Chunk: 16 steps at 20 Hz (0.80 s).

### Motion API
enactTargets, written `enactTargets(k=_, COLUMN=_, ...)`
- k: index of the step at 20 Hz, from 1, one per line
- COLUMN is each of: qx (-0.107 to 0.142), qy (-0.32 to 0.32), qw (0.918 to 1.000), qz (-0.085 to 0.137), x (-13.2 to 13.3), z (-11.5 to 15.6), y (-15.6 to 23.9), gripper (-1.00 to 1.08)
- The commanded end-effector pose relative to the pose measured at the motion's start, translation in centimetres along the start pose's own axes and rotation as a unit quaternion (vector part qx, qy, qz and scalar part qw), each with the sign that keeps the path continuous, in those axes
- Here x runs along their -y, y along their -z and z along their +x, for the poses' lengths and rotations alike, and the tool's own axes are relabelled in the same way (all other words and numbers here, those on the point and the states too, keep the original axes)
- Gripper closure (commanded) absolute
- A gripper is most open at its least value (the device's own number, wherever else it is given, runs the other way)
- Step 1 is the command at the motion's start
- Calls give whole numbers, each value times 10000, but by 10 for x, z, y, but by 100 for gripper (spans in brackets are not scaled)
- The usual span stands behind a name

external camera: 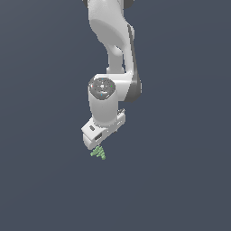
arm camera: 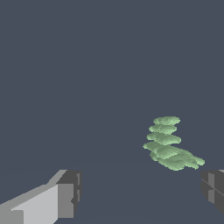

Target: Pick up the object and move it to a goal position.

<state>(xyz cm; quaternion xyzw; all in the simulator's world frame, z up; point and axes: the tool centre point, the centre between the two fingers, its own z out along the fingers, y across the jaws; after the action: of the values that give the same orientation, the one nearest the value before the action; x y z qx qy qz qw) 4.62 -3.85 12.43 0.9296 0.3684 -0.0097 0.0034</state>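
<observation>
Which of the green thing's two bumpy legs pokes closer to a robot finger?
The lower, flatter prong of the tiny pale-green ridged object: it stretches toward one dark fingertip of the open end effector; the other prong points away.

white arm (external camera: 110, 67), gripper (external camera: 96, 146) over green object (external camera: 99, 153)

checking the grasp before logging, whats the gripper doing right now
Gripper: open, fingers spread wide and holding nothing; the tiny pale-green ridged two-pronged object lies free beyond them.
</observation>
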Motion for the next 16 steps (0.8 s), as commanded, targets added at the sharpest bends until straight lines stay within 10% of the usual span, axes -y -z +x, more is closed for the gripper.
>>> enactTargets(k=1, qx=-8, qy=317, qw=9995, qz=-2, x=-7, z=1, y=-4, gripper=-92)
enactTargets(k=16, qx=-70, qy=2029, qw=9792, qz=-19, x=-43, z=0, y=-25, gripper=-92)
